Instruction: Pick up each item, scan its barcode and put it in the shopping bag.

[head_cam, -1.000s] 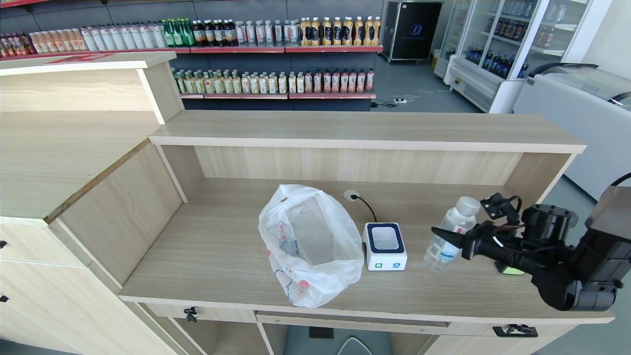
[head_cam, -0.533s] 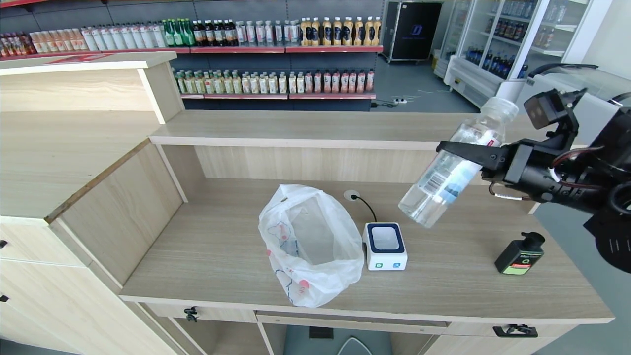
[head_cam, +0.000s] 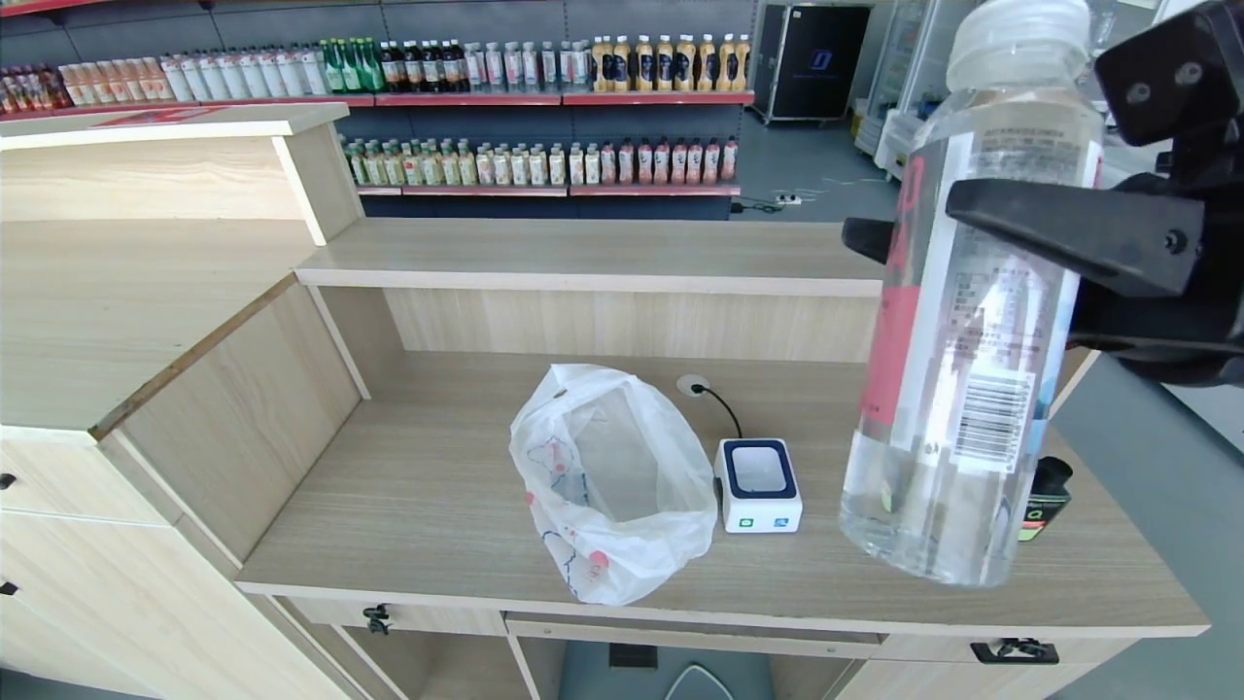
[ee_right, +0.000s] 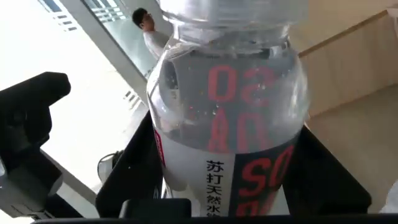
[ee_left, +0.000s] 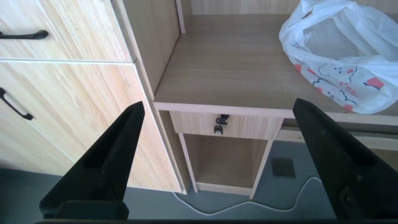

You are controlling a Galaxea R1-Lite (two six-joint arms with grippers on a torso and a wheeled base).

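Resting on the counter [head_cam: 437, 486], the open shopping bag [head_cam: 612, 481] has the scanner [head_cam: 760, 484] just beside it. Above the counter the water bottle [head_cam: 972, 321], nearly upright with its barcode toward the head camera, is pinched mid-body by the right pincer [head_cam: 909, 222]; the right wrist view shows its red lettering. The left pincer [ee_left: 217, 106] hangs spread wide near the counter's front edge. A dark pump bottle [head_cam: 1045, 498] sits half hidden behind the water bottle.

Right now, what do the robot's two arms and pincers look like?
Both are matte black plastic. The right pincer has long, flat fingers tapering to rounded tips, with a small screw head near the base of one. A black block with two screw holes sits above it. The left pincer has two wedge-shaped fingers narrowing toward their tips. I see no markings on either.
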